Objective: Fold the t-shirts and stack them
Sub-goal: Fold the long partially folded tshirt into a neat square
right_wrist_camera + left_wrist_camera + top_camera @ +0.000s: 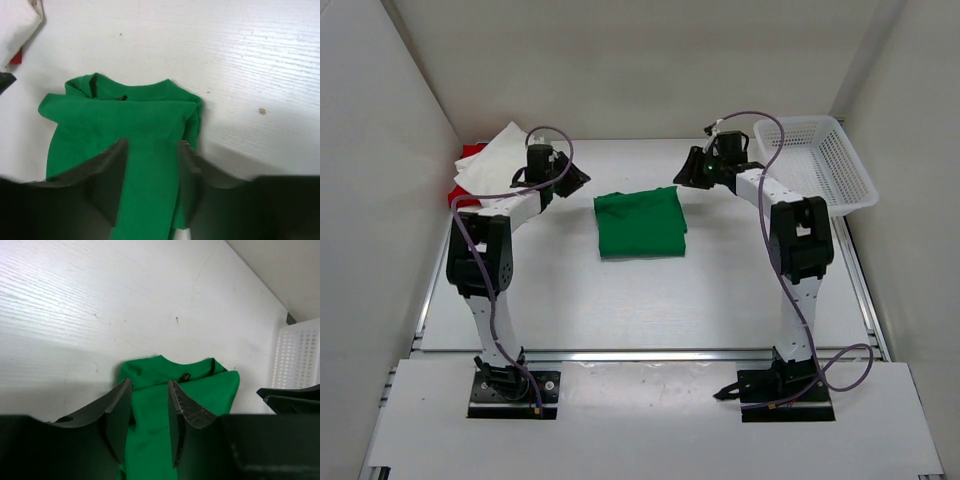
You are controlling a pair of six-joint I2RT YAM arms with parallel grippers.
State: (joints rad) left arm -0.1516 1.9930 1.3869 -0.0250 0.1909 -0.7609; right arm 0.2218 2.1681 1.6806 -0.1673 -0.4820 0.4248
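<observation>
Left pincer point(570, 178) and right pincer point(692, 172) hang either side of the folded green t-shirt point(641, 222), both with jaws parted and nothing held. That shirt lies mid-table point(620, 310) as a neat rectangle. Inside its collar sits a small dark neck tag point(186, 376), too small to read. At the far left, the white t-shirt point(500, 155) lies folded over the red t-shirt point(468, 154), hiding most of it. The mesh basket point(820, 165) stands far right, cut off in the left wrist view.
</observation>
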